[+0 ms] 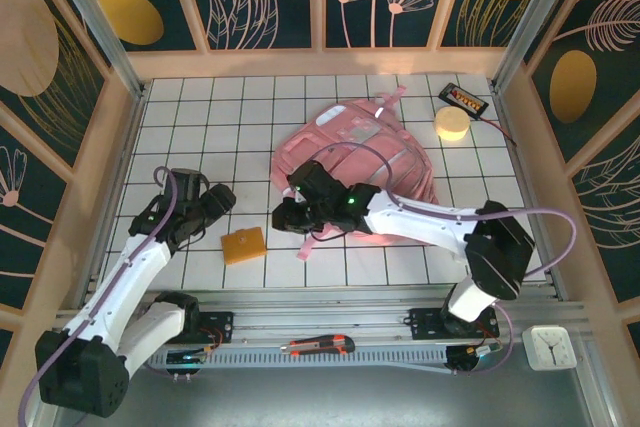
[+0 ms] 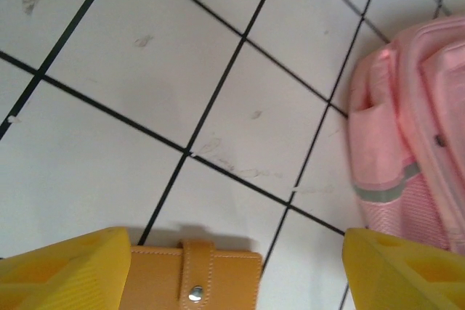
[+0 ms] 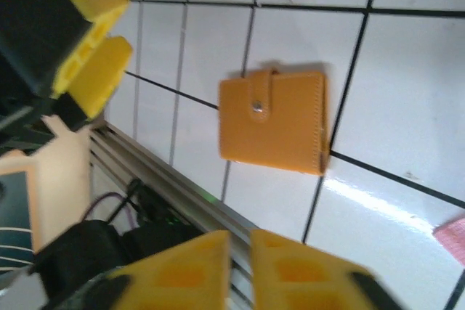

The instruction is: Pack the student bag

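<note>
Left gripper (image 2: 236,263) hangs wide apart over the tan wallet (image 1: 243,245); right gripper (image 3: 240,243) is barely parted and empty. The student bag (image 1: 365,152) lies further right and back. The flat wallet may skid when pinched.

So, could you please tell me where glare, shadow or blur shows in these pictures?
Right wrist view: glare streaks the tile beside the wallet, and the right pincer is blurred. Left wrist view: the wallet throws a soft shadow; the student bag looks hazy. Top view: sharp.
</note>
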`<action>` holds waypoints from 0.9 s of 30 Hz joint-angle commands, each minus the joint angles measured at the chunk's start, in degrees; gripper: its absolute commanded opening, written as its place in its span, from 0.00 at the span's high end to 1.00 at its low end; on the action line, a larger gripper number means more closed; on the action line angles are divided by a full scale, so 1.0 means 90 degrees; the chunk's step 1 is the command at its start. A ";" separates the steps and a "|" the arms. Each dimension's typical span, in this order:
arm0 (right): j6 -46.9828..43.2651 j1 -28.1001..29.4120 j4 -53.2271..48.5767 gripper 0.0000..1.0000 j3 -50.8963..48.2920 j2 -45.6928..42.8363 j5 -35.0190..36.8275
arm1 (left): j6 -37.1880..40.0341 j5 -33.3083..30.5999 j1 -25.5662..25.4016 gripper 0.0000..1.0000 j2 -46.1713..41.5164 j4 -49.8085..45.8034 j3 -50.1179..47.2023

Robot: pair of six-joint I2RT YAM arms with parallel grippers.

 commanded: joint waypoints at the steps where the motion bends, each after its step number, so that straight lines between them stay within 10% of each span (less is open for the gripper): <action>1: -0.0753 0.0284 -0.0420 0.45 0.0321 0.0756 -0.0437 | 0.0065 0.0055 -0.0021 0.23 0.0025 -0.0436 -0.0343; 27: -0.1221 -0.0053 0.0145 0.64 0.1905 0.3143 -0.1103 | -0.0805 0.1421 -0.0007 0.64 0.0382 0.2210 -0.2354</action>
